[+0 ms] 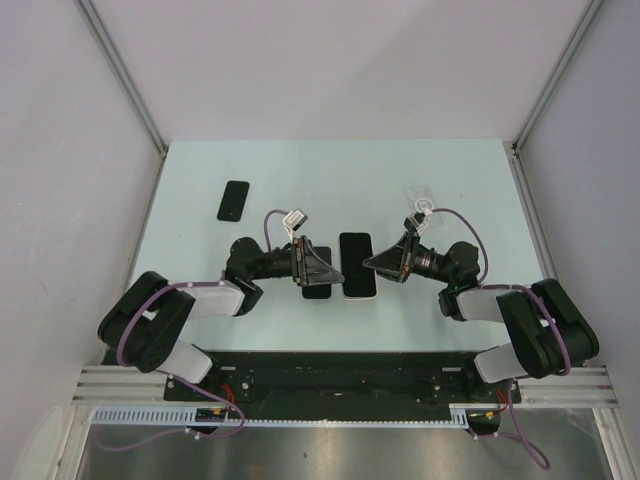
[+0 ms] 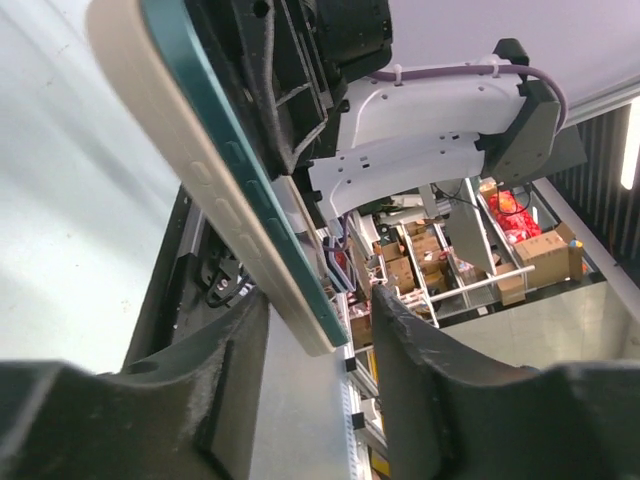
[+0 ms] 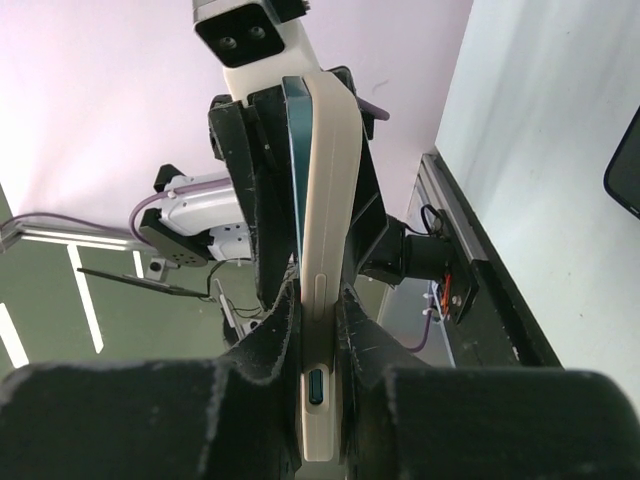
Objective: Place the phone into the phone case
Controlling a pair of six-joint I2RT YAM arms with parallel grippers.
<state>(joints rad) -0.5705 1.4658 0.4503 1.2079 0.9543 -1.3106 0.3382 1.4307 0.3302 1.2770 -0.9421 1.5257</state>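
Right tool [image 3: 318, 335] pinches phone case [image 3: 326, 200] edge; left tool [image 2: 318, 325] straddles loosely.

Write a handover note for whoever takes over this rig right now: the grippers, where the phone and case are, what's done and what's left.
Right gripper: shut on the edge of the teal phone and its cream case, held between the two arms.
Left gripper: open, fingers straddling the opposite long side, not clamped.
Done: the phone sits in the case, though the case looks bowed away from it at the end far from the right gripper.
Left: press that end home, check the seating, set it down.
A black phone lies unused on the table.
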